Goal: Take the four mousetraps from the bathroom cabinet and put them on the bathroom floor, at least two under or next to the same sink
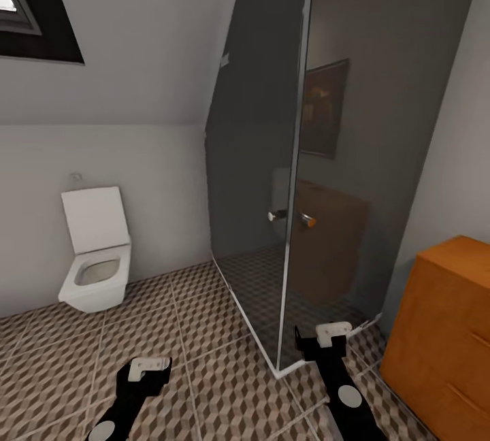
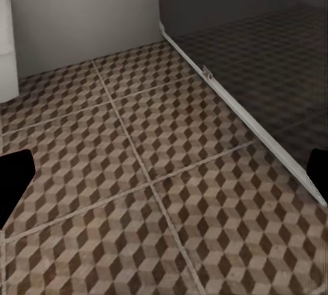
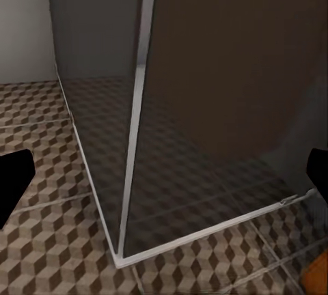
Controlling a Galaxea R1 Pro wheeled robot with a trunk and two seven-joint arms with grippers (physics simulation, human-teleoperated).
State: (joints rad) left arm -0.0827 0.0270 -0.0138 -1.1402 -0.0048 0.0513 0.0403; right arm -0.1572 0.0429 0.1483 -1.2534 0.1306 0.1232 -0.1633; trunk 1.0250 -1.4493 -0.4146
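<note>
Two grippers are being carried low over the bathroom floor (image 1: 204,332), one per arm: the left gripper (image 1: 151,367) at near left, the right gripper (image 1: 325,337) at near right, just beside the near corner of one glass shower enclosure (image 1: 327,155). In each wrist view two dark fingertips are being seen at opposite edges, well apart, with only tiles and the shower's glass and white frame between them, so both sets of jaws are being held wide and nothing is being gripped. One cabinet (image 1: 442,332), orange-brown, is being partly shown at the near right edge, standing on the cube-patterned tiles beside the shower glass. One white toilet (image 1: 95,257) is being seen at far left against the wall, lid raised. One dark window (image 1: 34,5) is being cut by the upper left corner.
</note>
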